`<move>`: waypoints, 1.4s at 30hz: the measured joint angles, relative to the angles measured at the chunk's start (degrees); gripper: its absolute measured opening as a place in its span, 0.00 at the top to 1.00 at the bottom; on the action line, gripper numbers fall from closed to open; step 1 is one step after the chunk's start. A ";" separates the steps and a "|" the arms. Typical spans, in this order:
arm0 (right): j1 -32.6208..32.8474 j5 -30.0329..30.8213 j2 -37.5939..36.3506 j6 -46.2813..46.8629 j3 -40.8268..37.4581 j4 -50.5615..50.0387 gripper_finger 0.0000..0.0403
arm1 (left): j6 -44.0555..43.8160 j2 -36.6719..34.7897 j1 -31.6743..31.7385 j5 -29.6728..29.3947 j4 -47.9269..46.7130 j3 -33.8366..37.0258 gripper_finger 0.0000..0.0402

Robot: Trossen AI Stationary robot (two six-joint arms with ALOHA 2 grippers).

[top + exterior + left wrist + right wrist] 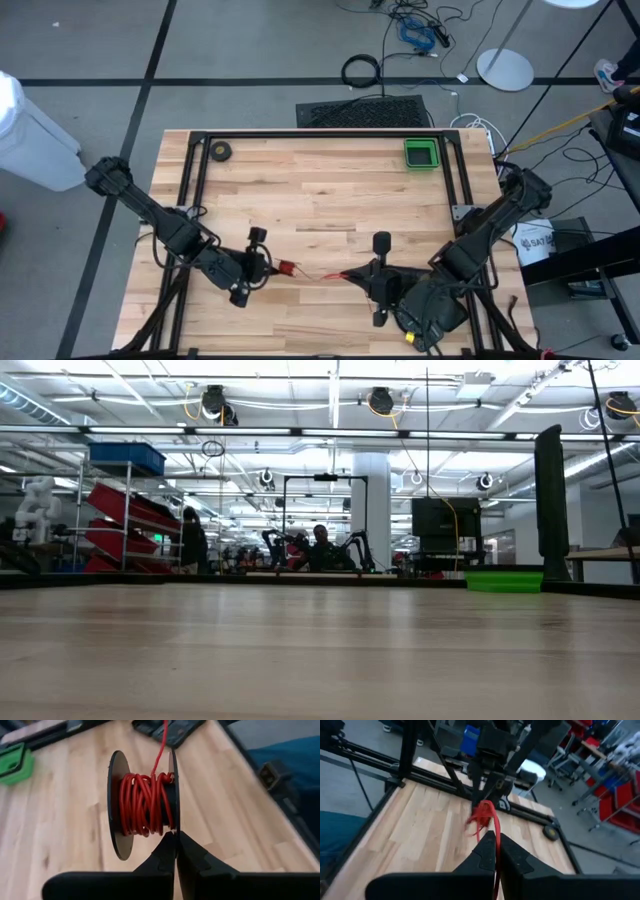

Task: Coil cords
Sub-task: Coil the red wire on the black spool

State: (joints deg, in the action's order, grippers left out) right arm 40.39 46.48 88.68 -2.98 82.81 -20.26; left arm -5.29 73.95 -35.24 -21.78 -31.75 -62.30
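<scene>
Cords (145, 802): red wire wound unevenly on a dark spool; left gripper (175, 837) pinches its flange, right gripper (496, 840) clamps the strand.

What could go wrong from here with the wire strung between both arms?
The left tool pinches only the spool's thin flange, so a pull might twist it loose. The red wire runs taut-looking to the right tool; more tension could slip it out. The windings look loose and uneven, so they could spill off.
</scene>
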 joint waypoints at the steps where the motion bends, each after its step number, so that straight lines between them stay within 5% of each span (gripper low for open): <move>1: -0.32 0.04 0.41 -0.97 0.00 0.82 1.00 | 1.13 0.40 0.00 1.03 1.24 0.00 0.98; 13: -4.91 0.03 4.21 -9.91 0.00 13.70 1.00 | 12.06 7.14 0.02 13.87 9.14 0.07 0.98; 42: -10.46 -12.56 7.83 -8.87 -0.02 21.79 1.00 | 18.15 8.16 0.95 24.83 24.15 0.07 0.98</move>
State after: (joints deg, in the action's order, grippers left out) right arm 29.93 33.92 96.51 -11.85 82.78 1.53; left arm 12.86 82.11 -34.30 3.05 -7.60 -62.24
